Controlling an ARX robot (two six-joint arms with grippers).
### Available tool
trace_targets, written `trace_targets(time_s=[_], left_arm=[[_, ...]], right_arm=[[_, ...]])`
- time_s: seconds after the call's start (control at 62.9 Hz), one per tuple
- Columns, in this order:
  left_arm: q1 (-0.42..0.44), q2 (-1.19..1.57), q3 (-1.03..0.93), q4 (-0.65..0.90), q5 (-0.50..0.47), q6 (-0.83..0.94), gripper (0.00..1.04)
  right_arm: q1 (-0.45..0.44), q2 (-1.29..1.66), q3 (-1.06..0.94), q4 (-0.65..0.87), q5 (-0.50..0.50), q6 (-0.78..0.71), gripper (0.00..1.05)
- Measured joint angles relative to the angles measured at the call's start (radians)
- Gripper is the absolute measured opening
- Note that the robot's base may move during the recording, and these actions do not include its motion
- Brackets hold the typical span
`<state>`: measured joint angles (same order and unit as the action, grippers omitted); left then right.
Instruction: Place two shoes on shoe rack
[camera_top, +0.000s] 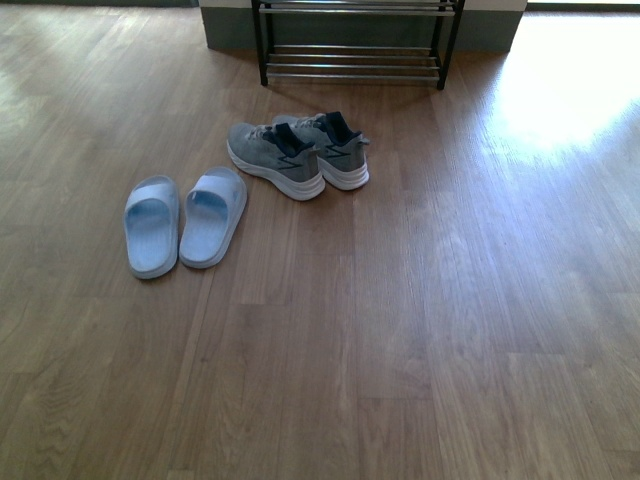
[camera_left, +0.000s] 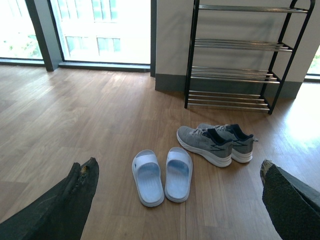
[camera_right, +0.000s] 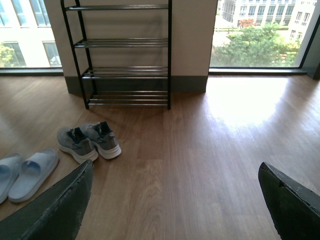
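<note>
Grey knit sneakers with white soles (camera_top: 290, 160) and pale blue rubber slides (camera_top: 212, 215) are seen on wooden floor (camera_top: 450, 350), well ahead of the left hand (camera_left: 176, 167) and right hand (camera_right: 175, 169), both spread wide and empty. Beyond stands the black-framed chrome-barred shoe rack (camera_top: 350, 70); a shoe may be dropped between its thin bars.

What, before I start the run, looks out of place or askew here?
Nothing damaged or spilled. The grey sneakers sit skewed on the floor, angled diagonally to the shoe rack; the pale blue slides splay slightly apart. Both pairs are off the rack.
</note>
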<state>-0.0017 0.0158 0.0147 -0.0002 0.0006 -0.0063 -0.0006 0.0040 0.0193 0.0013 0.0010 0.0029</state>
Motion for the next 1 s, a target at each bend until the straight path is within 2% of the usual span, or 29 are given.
trace_targets(time_s=[1.001], left_arm=[[0.000, 0.000, 0.000, 0.000, 0.000, 0.000, 0.95]], right_arm=[[0.000, 0.000, 0.000, 0.000, -0.001, 0.000, 0.96]])
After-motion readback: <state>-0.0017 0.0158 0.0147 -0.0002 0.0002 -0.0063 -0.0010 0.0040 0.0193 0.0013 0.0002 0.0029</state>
